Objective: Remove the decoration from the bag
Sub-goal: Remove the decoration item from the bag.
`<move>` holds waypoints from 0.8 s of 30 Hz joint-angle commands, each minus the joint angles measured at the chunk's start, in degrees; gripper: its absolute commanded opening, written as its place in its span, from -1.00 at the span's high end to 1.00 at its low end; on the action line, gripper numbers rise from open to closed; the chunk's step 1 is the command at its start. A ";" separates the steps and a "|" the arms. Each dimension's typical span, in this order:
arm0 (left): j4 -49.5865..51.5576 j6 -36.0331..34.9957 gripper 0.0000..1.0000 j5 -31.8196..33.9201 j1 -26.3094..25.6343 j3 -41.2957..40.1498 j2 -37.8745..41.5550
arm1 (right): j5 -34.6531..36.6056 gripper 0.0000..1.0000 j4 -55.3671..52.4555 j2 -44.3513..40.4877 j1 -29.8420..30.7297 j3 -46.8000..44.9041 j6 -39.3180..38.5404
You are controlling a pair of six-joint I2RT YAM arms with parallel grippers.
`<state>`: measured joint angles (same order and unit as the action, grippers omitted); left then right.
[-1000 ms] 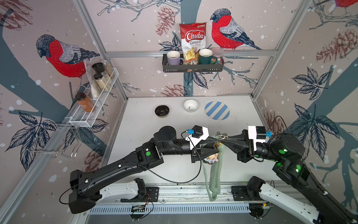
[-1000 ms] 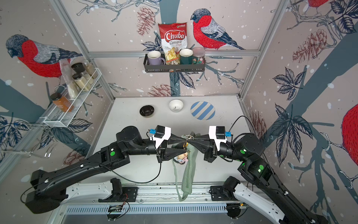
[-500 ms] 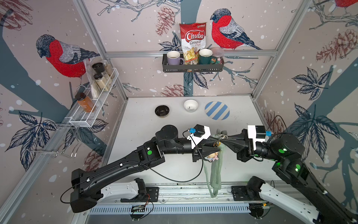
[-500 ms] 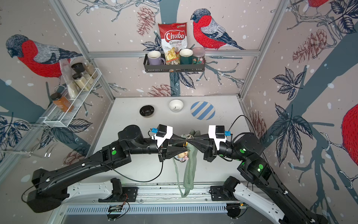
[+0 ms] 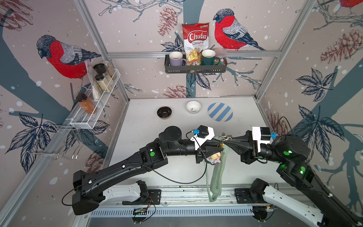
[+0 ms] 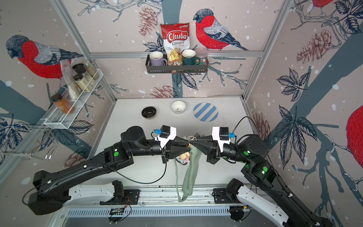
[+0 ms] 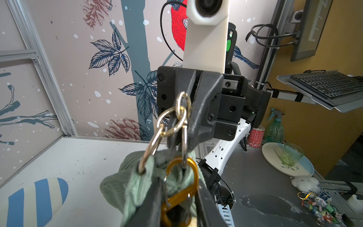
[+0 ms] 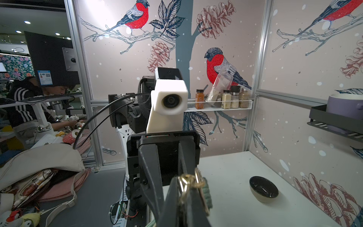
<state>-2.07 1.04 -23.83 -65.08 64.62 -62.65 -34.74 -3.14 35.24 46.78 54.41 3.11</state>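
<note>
The sage-green bag [image 5: 217,176] [image 6: 189,176] hangs limp above the table's front edge. It hangs by the gold rings [image 7: 172,121] [image 8: 188,184] at its top. My right gripper [image 5: 225,140] [image 6: 192,140] [image 8: 186,189] is shut on those rings. The decoration [image 5: 214,158] [image 6: 183,157] dangles beside the bag, and only its pale plush and pastel scarf show. Its gold clasp [image 7: 181,182] hooks to the rings. My left gripper [image 5: 221,143] [image 6: 187,145] [image 7: 178,178] meets the right one tip to tip, and its jaws are closing around that clasp.
At the back of the table stand a black bowl [image 5: 164,112] [image 8: 263,188], a white bowl [image 5: 193,106] and a blue-striped plate [image 5: 220,112]. A wall shelf [image 5: 195,68] holds mugs and a chips packet. A wire spice rack [image 5: 96,102] hangs on the left wall.
My left gripper has crept a little to the right, toward the bag's top, and its jaws have narrowed onto the gold clasp. The right gripper and the bag have stayed put.
</note>
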 commanded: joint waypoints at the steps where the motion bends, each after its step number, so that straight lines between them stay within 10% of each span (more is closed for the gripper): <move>1: -0.13 -0.21 0.45 0.05 0.12 -0.04 0.12 | -0.16 1.00 2.74 -0.17 0.08 0.52 0.05; 18: -2.91 0.74 0.94 -0.93 0.07 -1.08 0.23 | 0.19 1.00 1.72 -0.94 0.06 0.06 -0.35; 24: -2.62 0.93 0.61 -1.74 0.13 -1.54 0.22 | 0.35 1.00 1.57 -2.11 0.06 -0.07 -0.57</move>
<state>-4.01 1.15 -24.45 -65.08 63.31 -62.43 -33.74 -4.95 33.80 46.78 54.08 2.94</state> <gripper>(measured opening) 0.165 0.058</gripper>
